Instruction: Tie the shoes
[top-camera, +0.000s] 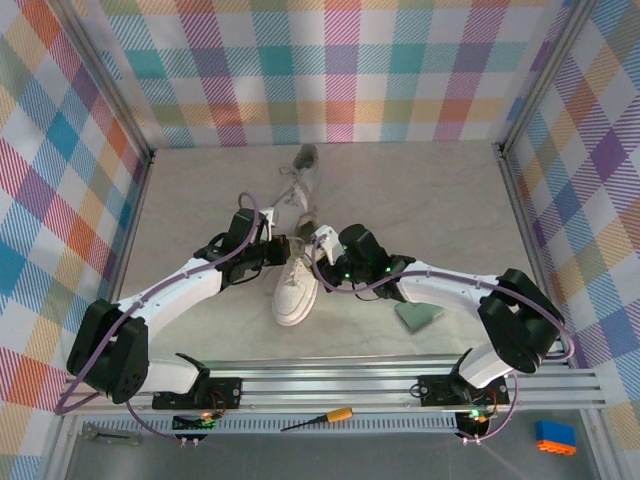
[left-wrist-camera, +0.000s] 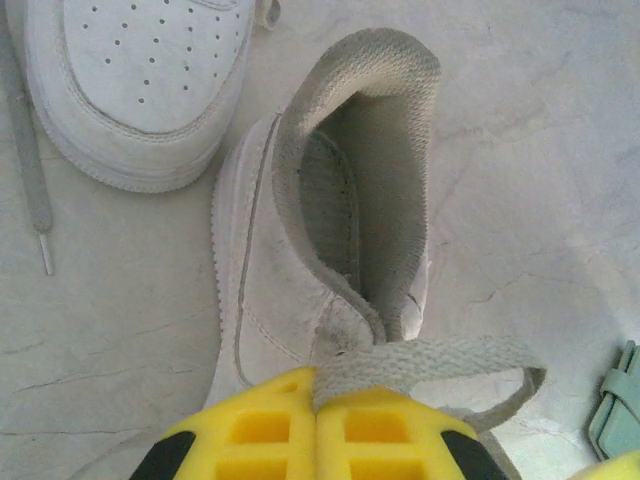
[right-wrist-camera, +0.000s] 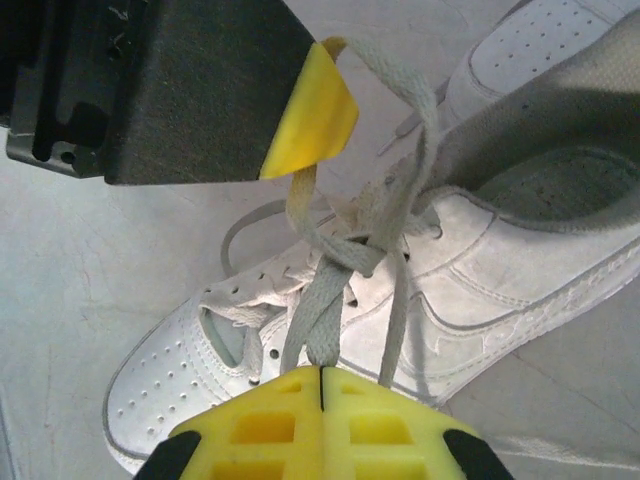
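Observation:
Two white shoes lie on the grey table: the near shoe (top-camera: 293, 290) with its toe toward me, and the far shoe (top-camera: 303, 178) behind it. My left gripper (top-camera: 281, 248) sits at the near shoe's left. It is shut on a flat white lace (left-wrist-camera: 430, 358) that comes out beside the grey-lined opening (left-wrist-camera: 360, 170). My right gripper (top-camera: 326, 243) is at the shoe's right, shut on a doubled strand of lace (right-wrist-camera: 325, 320) just below the crossed knot (right-wrist-camera: 350, 255). In the right wrist view the left gripper's yellow fingertip (right-wrist-camera: 312, 108) holds its lace up above the knot.
A small green pad (top-camera: 418, 316) lies on the table right of the near shoe. The far shoe's toe (left-wrist-camera: 150, 90) is close behind the near shoe's heel, with a loose lace end (left-wrist-camera: 30, 190) beside it. Plaid walls enclose three sides. A screwdriver (top-camera: 322, 418) and a blue brick (top-camera: 555, 437) lie below the rail.

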